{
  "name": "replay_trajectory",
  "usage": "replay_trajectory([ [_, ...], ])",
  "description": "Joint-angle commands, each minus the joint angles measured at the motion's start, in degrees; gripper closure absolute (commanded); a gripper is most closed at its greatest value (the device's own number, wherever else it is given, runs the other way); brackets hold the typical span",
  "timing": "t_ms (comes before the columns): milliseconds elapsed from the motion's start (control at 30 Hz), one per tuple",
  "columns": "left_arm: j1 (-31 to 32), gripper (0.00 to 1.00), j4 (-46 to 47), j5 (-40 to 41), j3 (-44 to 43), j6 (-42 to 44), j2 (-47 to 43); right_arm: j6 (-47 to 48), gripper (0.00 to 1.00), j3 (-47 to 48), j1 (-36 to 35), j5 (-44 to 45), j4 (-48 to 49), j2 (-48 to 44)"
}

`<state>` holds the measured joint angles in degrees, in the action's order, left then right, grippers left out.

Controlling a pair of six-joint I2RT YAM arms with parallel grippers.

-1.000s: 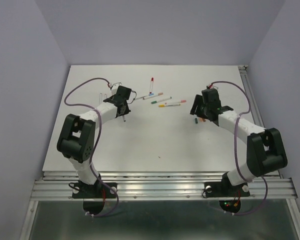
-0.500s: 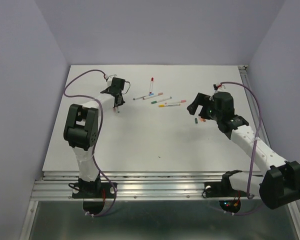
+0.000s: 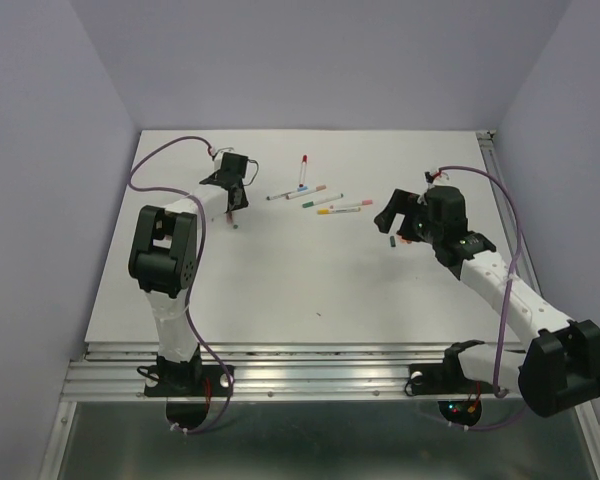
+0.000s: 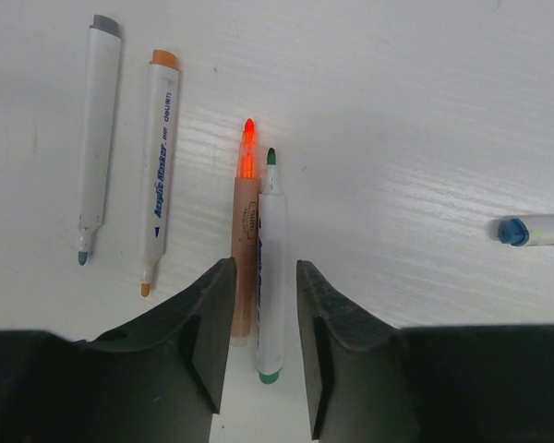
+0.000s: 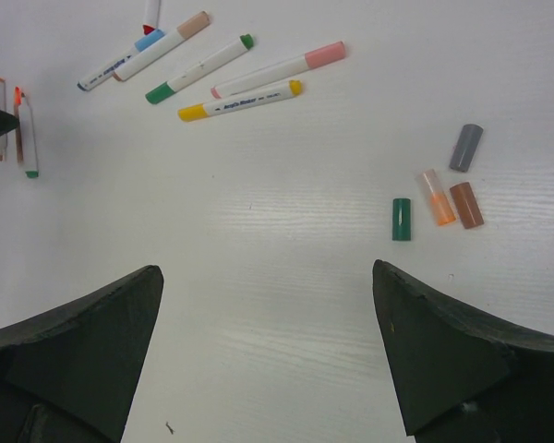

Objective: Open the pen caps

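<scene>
- The left end effector (image 4: 263, 269) is released. Its fingers (image 4: 208, 341) stand a narrow gap apart, astride the near ends of an orange-tipped pen (image 4: 245, 249) and a green-tipped pen (image 4: 271, 277). A sliver of bench (image 3: 310, 280) shows between the green-tipped pen and the right-hand finger.
- Both pens are uncapped and lie side by side at the far left of the bench.
- Just left of that pair lie an orange-ended pen (image 4: 157, 175) and a grey-ended pen (image 4: 97, 138), tips bare.
- The right end effector (image 5: 267, 269) is released, its fingers spread wide with nothing between them, over the right part of the bench.
- The pen caps lie loose on the bench just beyond it, to the right. They are a green cap (image 5: 402, 220), a pale orange cap (image 5: 437, 197) with a brown cap (image 5: 466, 205) just beside it, and a grey cap (image 5: 465, 148) farthest.
- Farther left, at the far middle, lie a pink-ended pen (image 5: 277, 69), a yellow-ended pen (image 5: 240, 101) and a green-ended pen (image 5: 198, 67).
</scene>
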<state>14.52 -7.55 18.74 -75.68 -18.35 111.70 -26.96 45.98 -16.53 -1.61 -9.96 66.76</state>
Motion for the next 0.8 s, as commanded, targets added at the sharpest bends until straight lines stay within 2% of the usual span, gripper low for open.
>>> replay_trajectory([
  [0,-0.11,0.49,-0.09,-0.28,-1.93,1.30,-1.83,1.56,0.00,-0.71,0.01,-0.59,1.43,-0.75],
  [100,-0.20,0.45,-0.01,-1.86,-2.10,2.09,-3.06,1.74,0.00,-0.71,0.10,-0.68,1.34,-1.02],
  [200,-0.20,0.36,2.78,-9.74,-1.23,5.24,-5.69,1.91,0.00,-0.71,0.01,-1.38,1.60,-1.11],
  [267,-0.11,0.30,5.52,-14.15,-0.87,10.32,-7.02,2.26,0.00,-1.15,0.10,-2.61,2.48,-0.93],
  [300,-0.11,0.23,5.88,-16.61,-1.22,12.61,-6.94,2.35,0.00,-1.24,0.01,-3.57,2.57,-0.93],
  [333,-0.11,0.01,6.06,-21.42,-1.75,14.64,-6.67,2.53,0.00,-1.41,0.01,-5.32,2.75,-0.84],
  [500,-0.11,0.01,4.48,-28.04,-8.94,25.35,-1.59,4.55,0.00,-2.20,0.10,-8.15,4.15,-1.46],
  [533,-0.20,0.01,3.43,-31.89,-10.26,27.38,-0.62,4.98,0.00,-2.29,0.01,-8.50,4.24,-1.72],
  [633,-0.20,0.01,-1.67,-38.40,-16.15,33.63,3.16,5.78,0.00,-2.73,0.10,-8.94,4.68,-2.16],
  [767,-0.20,0.01,-9.11,-42.29,-25.45,39.61,8.60,6.30,0.00,-3.00,0.01,-9.91,5.21,-1.81],
])
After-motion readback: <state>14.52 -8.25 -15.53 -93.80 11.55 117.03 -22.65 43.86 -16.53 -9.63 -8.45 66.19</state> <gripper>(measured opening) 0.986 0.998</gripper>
